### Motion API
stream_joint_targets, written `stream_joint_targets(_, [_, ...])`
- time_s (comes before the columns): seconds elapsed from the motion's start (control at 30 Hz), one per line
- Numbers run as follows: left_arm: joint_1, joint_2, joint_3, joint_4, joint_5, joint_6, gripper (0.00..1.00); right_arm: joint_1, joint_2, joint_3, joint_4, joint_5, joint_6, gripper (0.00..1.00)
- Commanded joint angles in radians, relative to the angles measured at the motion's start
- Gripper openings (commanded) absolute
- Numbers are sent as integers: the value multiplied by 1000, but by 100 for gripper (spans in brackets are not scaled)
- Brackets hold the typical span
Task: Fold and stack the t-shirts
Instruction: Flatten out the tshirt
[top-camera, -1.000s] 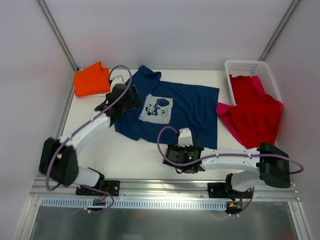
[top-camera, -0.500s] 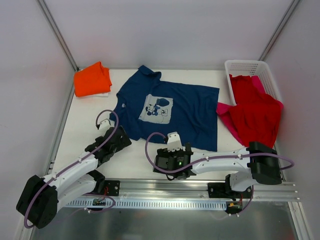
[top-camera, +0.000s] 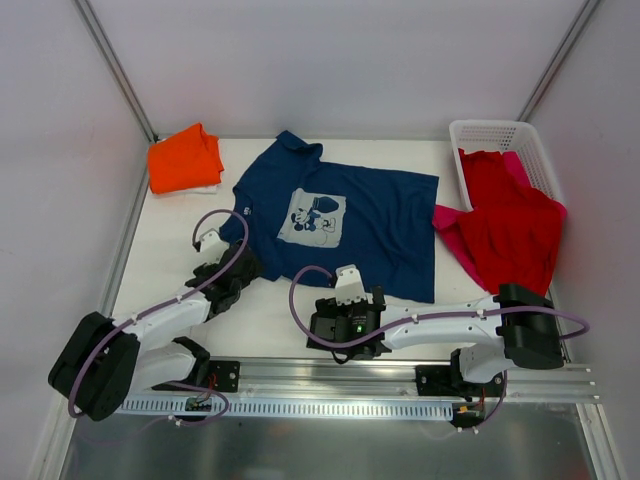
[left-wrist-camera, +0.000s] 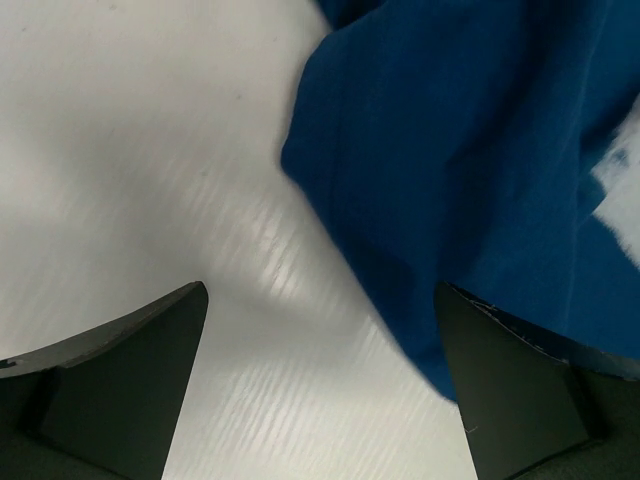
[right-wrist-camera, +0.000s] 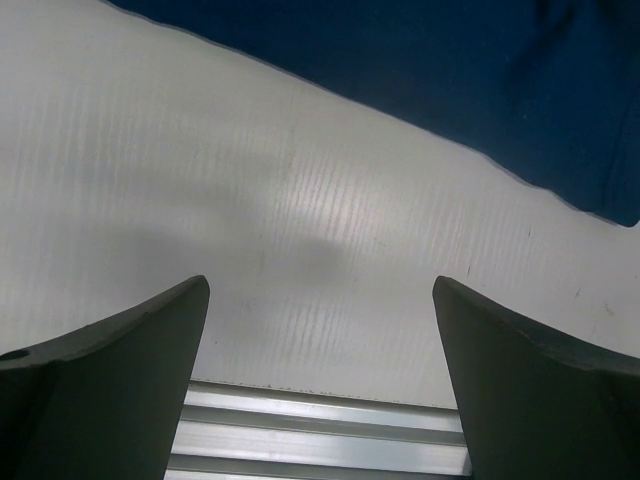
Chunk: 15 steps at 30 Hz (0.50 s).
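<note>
Orange t-shirt (top-camera: 184, 158): folded bundle in the far left corner of the table (top-camera: 270, 320), well apart from both arms.
Left gripper (left-wrist-camera: 320, 300): jaws spread wide with nothing between them, low over the table at the near left edge of the navy cloth; in the left wrist view one finger is over bare table and the other in front of the blue fabric.
Navy t-shirt (top-camera: 350, 225): spread flat mid-table, pale cartoon print (top-camera: 312, 217) facing up, collar toward the far left.
Right gripper (right-wrist-camera: 320, 295): jaws wide apart and empty, over bare table just near of the navy hem, close to the front rail (right-wrist-camera: 320, 440).
Pink t-shirt (top-camera: 447, 222): partly under the red one, spilling onto the table.
Red t-shirt (top-camera: 515, 225): draped out of the basket's near end.
Basket (top-camera: 487, 130): white lattice, far right corner.
</note>
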<state>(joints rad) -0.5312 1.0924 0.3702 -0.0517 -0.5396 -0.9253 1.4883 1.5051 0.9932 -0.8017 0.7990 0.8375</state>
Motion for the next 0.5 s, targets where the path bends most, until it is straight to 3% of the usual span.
stream_joint_targets(0.0, [-10, 72, 4, 147, -17, -40, 99, 4, 1, 24, -68, 45, 35, 99])
stream_joint_targets(0.2, [-1, 161, -1, 269, -13, -52, 98, 4, -6, 9, -85, 66, 46, 99])
stream_joint_targets(0.47, [4, 213, 10, 294, -13, -43, 96, 6, 27, 21, -88, 80, 41, 100])
